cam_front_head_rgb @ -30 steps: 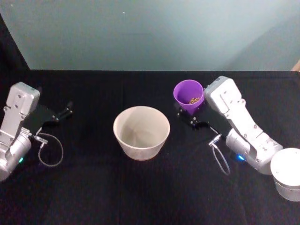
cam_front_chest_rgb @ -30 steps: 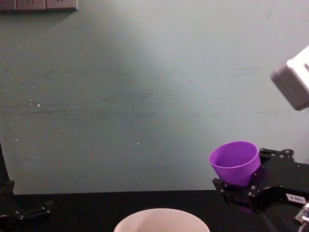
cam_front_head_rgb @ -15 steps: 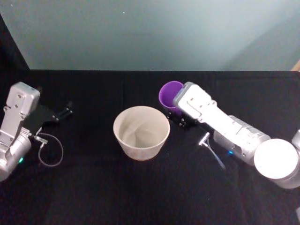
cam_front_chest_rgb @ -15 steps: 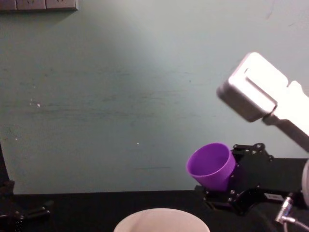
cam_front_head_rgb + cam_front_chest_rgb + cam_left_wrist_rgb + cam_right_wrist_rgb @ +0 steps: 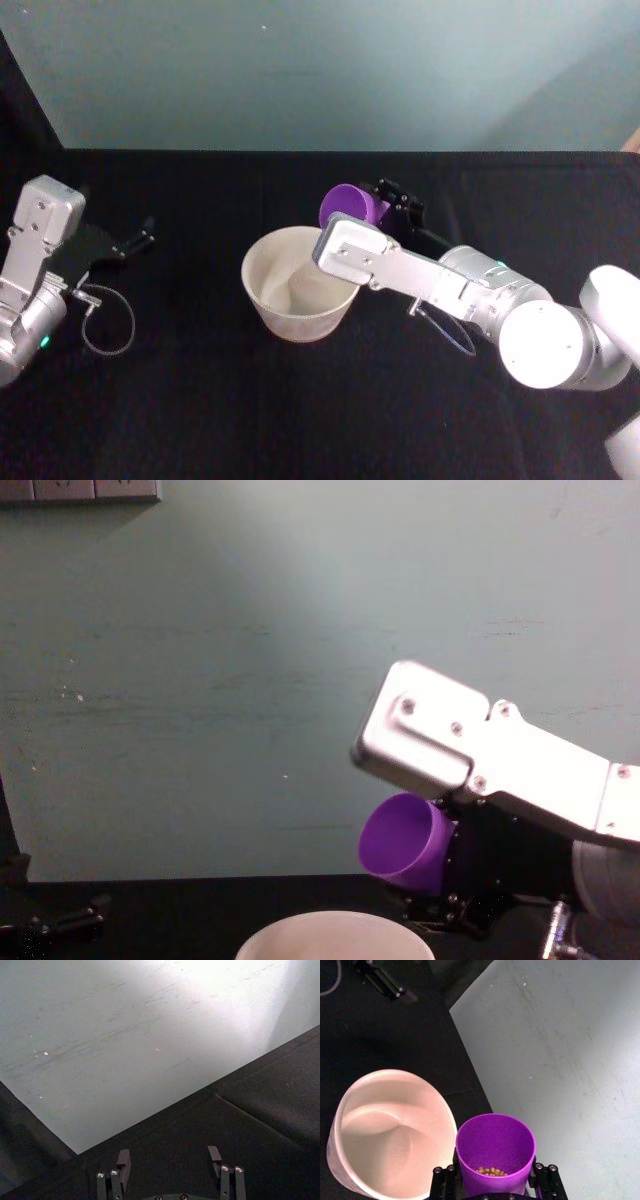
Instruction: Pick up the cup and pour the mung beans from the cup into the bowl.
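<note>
Since the last check, my right gripper (image 5: 494, 1180), fingers clamped on the cup (image 5: 350, 205), had swung it from right of the bowl (image 5: 300, 315) to just beside its far rim, tilted bowlward. Mung beans (image 5: 490, 1172) were still inside, so I judged the pour barely begun. My left gripper (image 5: 170, 1162) sat parked left of the bowl, fingers apart.

bowl (image 5: 296, 318) on table (image 5: 200, 410), centre | cup (image 5: 346, 206) raised just behind-right of bowl rim | mung beans (image 5: 490, 1171) in cup

A black table (image 5: 200, 400) meets a pale teal wall (image 5: 300, 70).
</note>
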Available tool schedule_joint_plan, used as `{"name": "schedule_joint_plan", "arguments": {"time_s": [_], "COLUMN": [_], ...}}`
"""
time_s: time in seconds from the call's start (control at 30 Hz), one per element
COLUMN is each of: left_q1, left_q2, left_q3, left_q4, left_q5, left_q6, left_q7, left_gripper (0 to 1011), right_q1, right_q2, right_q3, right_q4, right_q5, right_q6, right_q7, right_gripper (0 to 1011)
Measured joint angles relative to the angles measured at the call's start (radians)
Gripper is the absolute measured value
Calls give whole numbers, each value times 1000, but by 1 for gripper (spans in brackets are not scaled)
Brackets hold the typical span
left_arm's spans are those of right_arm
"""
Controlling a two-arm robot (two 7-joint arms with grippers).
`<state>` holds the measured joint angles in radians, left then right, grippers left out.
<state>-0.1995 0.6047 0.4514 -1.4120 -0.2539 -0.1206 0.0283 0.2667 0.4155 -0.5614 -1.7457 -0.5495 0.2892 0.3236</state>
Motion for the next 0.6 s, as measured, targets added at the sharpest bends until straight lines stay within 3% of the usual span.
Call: {"name": "schedule_joint_plan", "arguments": {"time_s": [0.47,0.6], "left_q1": [0,0], "left_q2": [0,0], "left_q3": [0,0], "left_q4": [0,0], "left_q5": [0,0], "left_q6": [0,0], "left_q7": [0,0], "left_gripper": [1000,1000], "right_q1": [51,62], "right_q2": [-5,-10], "right_q3": [-97,-113], "right_q4": [17,25], "right_q5": [-211,-251], "right_q6": [31,31], "right_q7": [28,34], "right_gripper": [715,715]}}
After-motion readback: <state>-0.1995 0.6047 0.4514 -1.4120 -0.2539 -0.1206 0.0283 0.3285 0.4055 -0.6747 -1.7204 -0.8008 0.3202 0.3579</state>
